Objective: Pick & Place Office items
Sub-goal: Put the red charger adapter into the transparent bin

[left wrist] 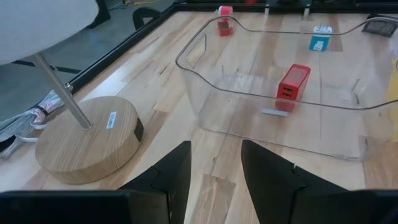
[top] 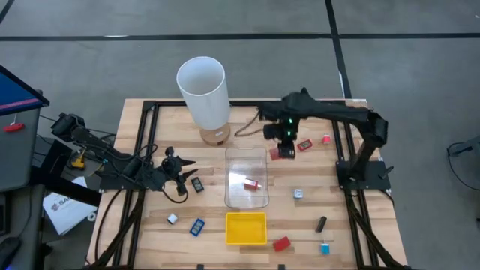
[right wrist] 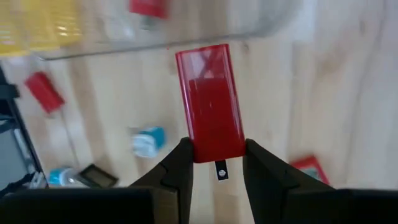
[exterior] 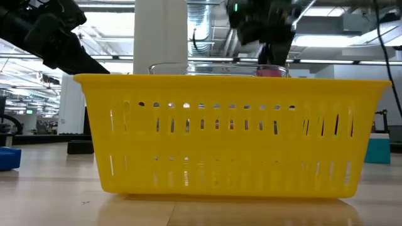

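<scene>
Right gripper point(right wrist: 216, 163) is clamping a red translucent rectangular block point(right wrist: 211, 99) between its two dark fingers, the block sticking out past the fingertips. In the high view that arm is reaching from its base at the right edge of the frame leftward across the wooden tabletop point(top: 150, 225), elbow bent, with the right gripper point(top: 283, 150) hanging just beside the upper right corner of the clear plastic rectangular bin point(top: 247, 178) at centre frame. A small red boxy item point(top: 252, 184) is lying inside that bin. Left gripper point(top: 182, 174) is sitting at middle left of the frame, its arm stretching in low from the left edge; its fingers point(left wrist: 171, 171) are standing apart with nothing between them, pointing toward the bin and the round wooden base point(left wrist: 87, 140) of the tall white cylinder point(top: 202, 91).
</scene>
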Motion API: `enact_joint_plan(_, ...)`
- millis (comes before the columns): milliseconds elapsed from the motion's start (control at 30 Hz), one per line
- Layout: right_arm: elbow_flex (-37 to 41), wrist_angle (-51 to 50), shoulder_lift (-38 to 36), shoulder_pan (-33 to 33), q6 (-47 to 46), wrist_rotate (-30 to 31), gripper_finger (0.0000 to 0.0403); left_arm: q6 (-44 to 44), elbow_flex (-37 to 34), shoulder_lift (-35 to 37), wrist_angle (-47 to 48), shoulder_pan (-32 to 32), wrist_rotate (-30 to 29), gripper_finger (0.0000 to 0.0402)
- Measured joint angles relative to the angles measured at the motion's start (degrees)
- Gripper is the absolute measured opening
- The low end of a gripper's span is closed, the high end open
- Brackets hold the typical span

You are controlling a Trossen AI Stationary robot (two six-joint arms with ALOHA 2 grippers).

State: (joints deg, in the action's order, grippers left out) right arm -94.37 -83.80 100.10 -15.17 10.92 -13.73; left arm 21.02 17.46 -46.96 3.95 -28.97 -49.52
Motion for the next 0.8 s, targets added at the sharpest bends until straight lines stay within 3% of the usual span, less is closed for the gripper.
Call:
enact_joint_plan(200,0.0,13.0,-4.6,13.2,-12.9,2.2,0.0102,0.3,0.0,0.0,0.2,0.0,0.0,0.0136)
enact_joint_plan(400,-0.1,18.4,-3.0,21.8,-19.0,14.7,0.0102,1.1,0.0,0.0,-0.1,0.0,0.0,0.0136)
enact_joint_plan(500,0.0,20.2,0.1,23.0,-20.5,18.2,0.0102,1.6,0.0,0.0,-0.2,0.0,0.1,0.0136)
enact_joint_plan(800,0.0,23.6,7.1,17.5,-16.9,17.2,0.0102,1.9,0.0,0.0,0.1,0.0,0.2,0.0136)
